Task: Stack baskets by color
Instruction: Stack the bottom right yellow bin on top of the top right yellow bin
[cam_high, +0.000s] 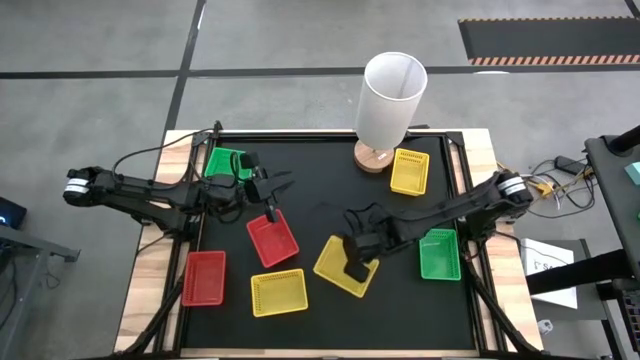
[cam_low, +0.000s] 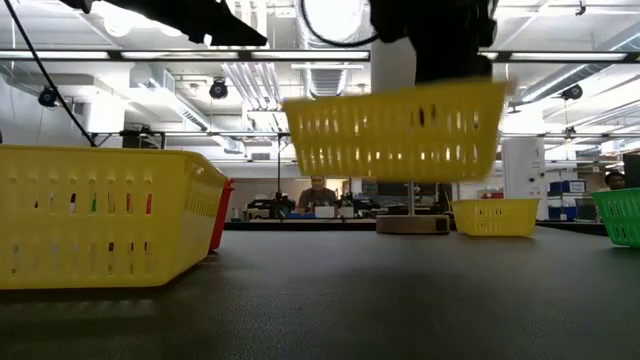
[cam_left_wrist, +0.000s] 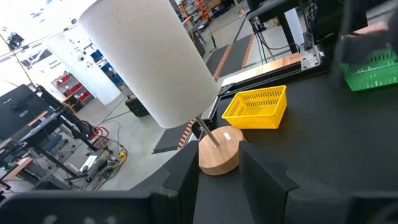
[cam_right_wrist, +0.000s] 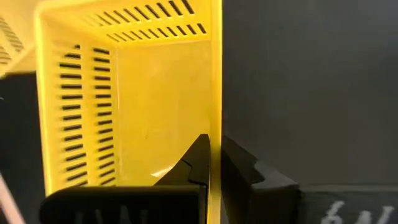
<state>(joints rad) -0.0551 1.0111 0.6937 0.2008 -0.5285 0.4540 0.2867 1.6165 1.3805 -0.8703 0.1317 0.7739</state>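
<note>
My right gripper (cam_high: 356, 268) is shut on a yellow basket (cam_high: 340, 266), which hangs above the table in the low view (cam_low: 395, 130). My left gripper (cam_high: 284, 186) stands open at the left, above a red basket (cam_high: 272, 238), with nothing between its fingers (cam_left_wrist: 186, 171). Flat on the mat lie a second red basket (cam_high: 204, 277), a yellow one (cam_high: 278, 292), another yellow one (cam_high: 409, 171) and two green ones (cam_high: 225, 163) (cam_high: 440, 254). My right gripper pinches one side wall of the yellow basket at its rim (cam_right_wrist: 216, 134), one finger (cam_right_wrist: 198, 163) inside the basket and the other (cam_right_wrist: 245, 171) outside. The fingers slant down from above and from the table's right. The basket is lifted clear of the mat, opening up and slightly tilted.
A tall white cylinder (cam_high: 391, 98) on a round wooden base (cam_high: 372, 156) stands at the far edge, close to the far yellow basket. Wooden borders (cam_high: 150, 290) frame the black mat (cam_high: 330, 200). People sit at desks in the room beyond the table (cam_low: 318, 195).
</note>
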